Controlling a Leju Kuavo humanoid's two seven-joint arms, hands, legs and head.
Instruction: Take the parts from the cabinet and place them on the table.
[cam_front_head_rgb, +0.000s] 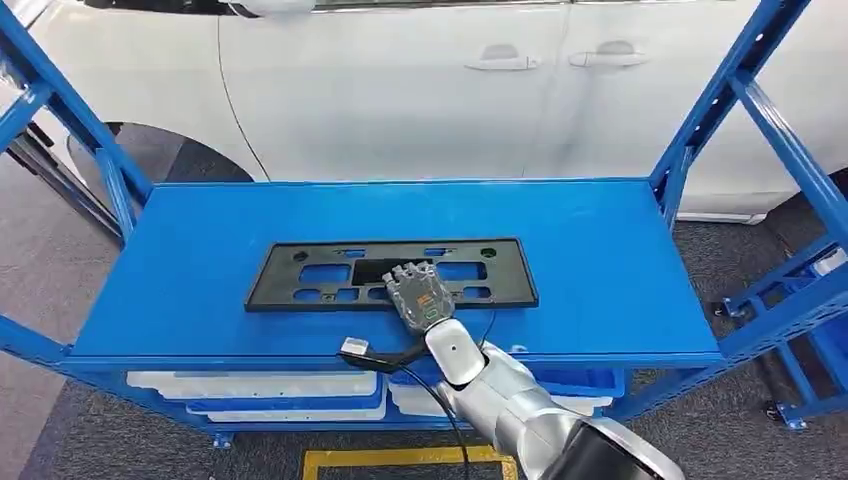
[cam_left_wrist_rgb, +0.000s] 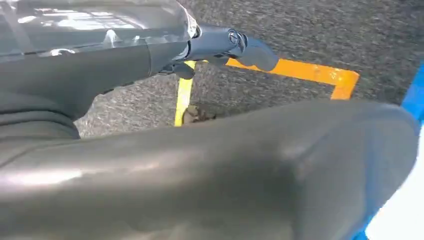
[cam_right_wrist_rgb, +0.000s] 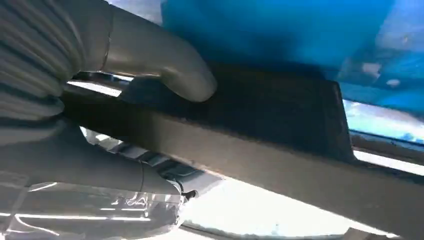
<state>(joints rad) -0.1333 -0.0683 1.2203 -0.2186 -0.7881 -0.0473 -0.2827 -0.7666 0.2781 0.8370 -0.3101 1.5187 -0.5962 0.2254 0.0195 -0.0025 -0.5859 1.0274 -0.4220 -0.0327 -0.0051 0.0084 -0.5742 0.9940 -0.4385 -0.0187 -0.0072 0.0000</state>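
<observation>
On the blue shelf (cam_front_head_rgb: 200, 260) of the rack, a black plate frame (cam_front_head_rgb: 300, 275) lies flat, centred left to right, nearer the near edge than the far one. Its long axis runs left-right, parallel to the shelf's near edge.

Right hand (cam_front_head_rgb: 418, 295) comes in from the near side, right of centre, and sits over the frame's near rail around its middle. Fingers (cam_front_head_rgb: 405, 275) reach across the near rail toward the far side, so the hand crosses the long axis roughly at right angles. In the right wrist view the thumb (cam_right_wrist_rgb: 165, 65) presses one face of the frame's black bar (cam_right_wrist_rgb: 260, 115) and the palm side (cam_right_wrist_rgb: 80, 165) lies on the other, so my read is a grip on the rail; how firm it is, cannot tell.

Left hand: the left wrist view looks down at grey floor and yellow tape (cam_left_wrist_rgb: 300, 72); its fingers are visible there, open and empty. Right arm is plainly the nearer one.

White car (cam_front_head_rgb: 420, 90) stands behind the rack. White and blue trays (cam_front_head_rgb: 260, 392) sit on the lower level.

Judgement: the frame is not yet off the shelf. Grip is about mid-length, so it should lift fairly level; a long flat part like this could still tip at either end or catch on the rack uprights (cam_front_head_rgb: 700, 130) when pulled toward the near side.
</observation>
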